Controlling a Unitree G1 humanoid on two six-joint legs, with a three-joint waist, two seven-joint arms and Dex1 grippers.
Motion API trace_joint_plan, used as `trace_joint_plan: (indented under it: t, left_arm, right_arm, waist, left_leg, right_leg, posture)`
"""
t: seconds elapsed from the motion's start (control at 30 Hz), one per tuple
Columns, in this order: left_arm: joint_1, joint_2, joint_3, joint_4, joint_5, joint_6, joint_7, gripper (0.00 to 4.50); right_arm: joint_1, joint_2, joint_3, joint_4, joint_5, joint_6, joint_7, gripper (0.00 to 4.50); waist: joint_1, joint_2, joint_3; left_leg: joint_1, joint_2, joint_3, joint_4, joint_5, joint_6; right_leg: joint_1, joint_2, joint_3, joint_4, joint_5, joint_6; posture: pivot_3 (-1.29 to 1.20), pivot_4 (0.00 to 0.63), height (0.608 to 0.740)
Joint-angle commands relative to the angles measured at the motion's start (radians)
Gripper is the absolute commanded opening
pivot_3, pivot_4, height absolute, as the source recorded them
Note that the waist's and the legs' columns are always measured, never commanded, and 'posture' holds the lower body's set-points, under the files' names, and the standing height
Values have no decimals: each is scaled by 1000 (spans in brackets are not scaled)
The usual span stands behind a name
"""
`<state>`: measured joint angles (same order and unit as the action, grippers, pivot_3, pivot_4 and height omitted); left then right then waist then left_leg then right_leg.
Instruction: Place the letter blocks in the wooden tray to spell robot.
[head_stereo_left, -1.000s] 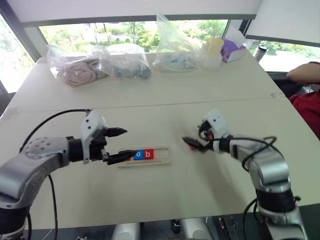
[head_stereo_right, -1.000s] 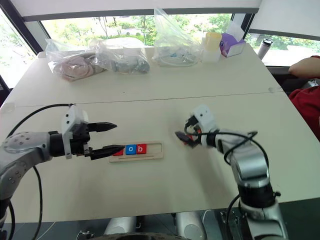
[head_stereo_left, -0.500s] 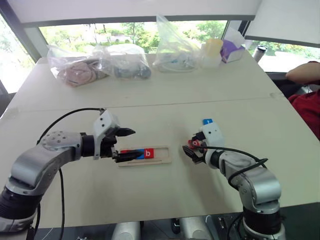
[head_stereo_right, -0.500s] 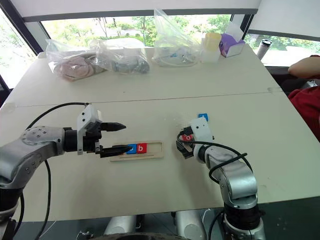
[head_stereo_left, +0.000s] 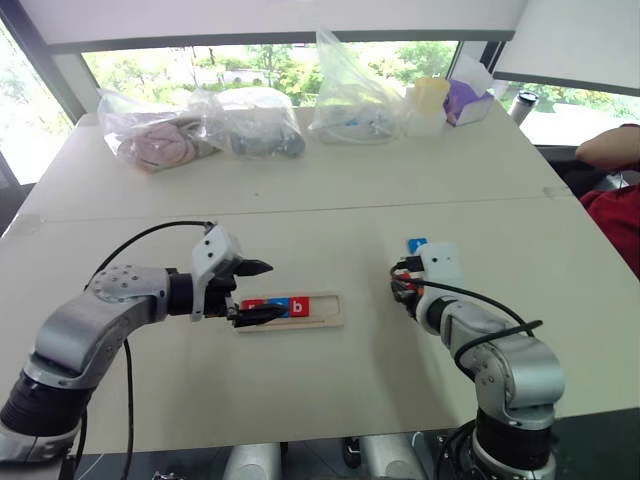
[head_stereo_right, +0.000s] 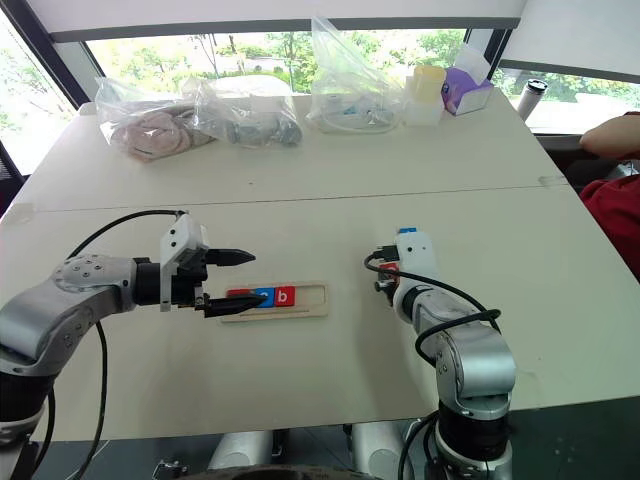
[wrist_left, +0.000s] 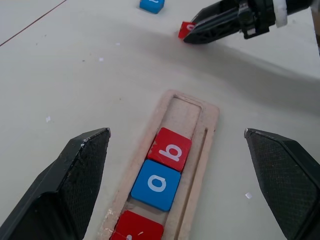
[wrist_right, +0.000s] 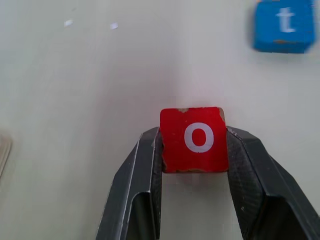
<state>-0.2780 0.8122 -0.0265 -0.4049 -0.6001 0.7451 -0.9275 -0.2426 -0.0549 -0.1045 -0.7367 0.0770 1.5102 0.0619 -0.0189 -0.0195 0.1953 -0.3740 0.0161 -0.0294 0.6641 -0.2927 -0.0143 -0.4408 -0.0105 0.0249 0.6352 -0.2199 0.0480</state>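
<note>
Left tool (head_stereo_left: 256, 291) stood wide apart over the near end of the wooden tray (head_stereo_left: 325, 310), gripping nothing. Three blocks sat in the tray: a red one (wrist_left: 137, 228), blue o (wrist_left: 155, 184), red b (wrist_left: 169, 149). Right tool (wrist_right: 194, 165) was clamped on the red o block (wrist_right: 193, 139) at the counter (head_stereo_left: 330, 380). Blue t block (wrist_right: 285, 25) lay just beyond.

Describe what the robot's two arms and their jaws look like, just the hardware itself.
Both arms are rounded silver-grey metal segments with black joints and a loose black cable looping alongside. Each wrist carries a white block. The left gripper and right gripper end in two tapered black fingers with finely textured inner faces.
</note>
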Motion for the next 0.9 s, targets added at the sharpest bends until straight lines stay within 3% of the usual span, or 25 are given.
trace_joint_plan:
  t: [0.03,0.23,0.37,0.43,0.5,0.63,0.73,0.77,0.9]
  left_arm:
    - [-17,-12,-15,5,14,-37,-20,4500]
    - [-41,-27,-37,23,32,-48,-33,4500]
    - [-52,-29,-42,39,43,-56,-45,4500]
    - [-50,-24,-35,44,46,-58,-51,4500]
    - [-41,-10,-24,48,49,-61,-65,4500]
    - [-27,19,-13,60,53,-74,-101,4500]
    - [0,51,-24,30,36,-72,-150,4500]
    - [7,60,-29,19,37,-72,-162,4500]
    - [18,79,-18,-9,31,-63,-169,4500]
  right_arm:
    - [-19,63,-35,-78,-33,73,-53,1164]
    - [-4,124,-47,-76,-56,104,-87,1164]
    - [-13,117,-29,-62,-46,104,-76,3262]
    - [-31,60,-19,-80,-48,74,-68,4198]
    - [-37,-49,-17,-108,-54,-32,-39,4443]
    - [-50,-132,-131,-102,126,-200,210,4443]
    - [95,-364,-170,12,298,-519,673,4443]
    - [146,-444,-154,73,311,-629,798,4443]
    - [176,-657,-45,371,229,-998,1048,4443]
  waist:
    - [0,0,0]
    - [-2,0,0]
    - [-3,0,0]
    - [-5,0,0]
    - [-5,1,0]
    - [-5,1,0]
    - [-5,1,0]
    - [-3,1,0]
    - [-4,0,1]
  left_leg:
    - [0,0,0,0,0,0]
    - [0,0,0,0,0,0]
    - [0,0,0,0,0,0]
    - [0,0,0,0,0,0]
    - [0,0,0,0,0,0]
    - [0,0,1,-1,0,0]
    - [0,0,0,-2,0,0]
    - [0,0,0,-3,-1,1]
    - [0,0,2,-1,-2,4]
  right_leg:
    - [0,0,0,0,0,0]
    - [0,0,0,0,0,0]
    - [0,0,0,0,0,0]
    - [0,0,0,0,0,0]
    - [-1,0,0,0,0,0]
    - [0,0,0,-2,-1,1]
    - [0,1,0,-2,-1,1]
    - [1,0,-1,-3,-2,2]
    - [3,-1,0,-5,-3,4]
  posture:
    - [0,150,740]
    - [0,150,740]
    - [0,150,740]
    - [0,150,740]
    - [0,150,740]
    - [0,150,740]
    - [0,150,740]
    - [0,150,740]
    - [0,150,740]
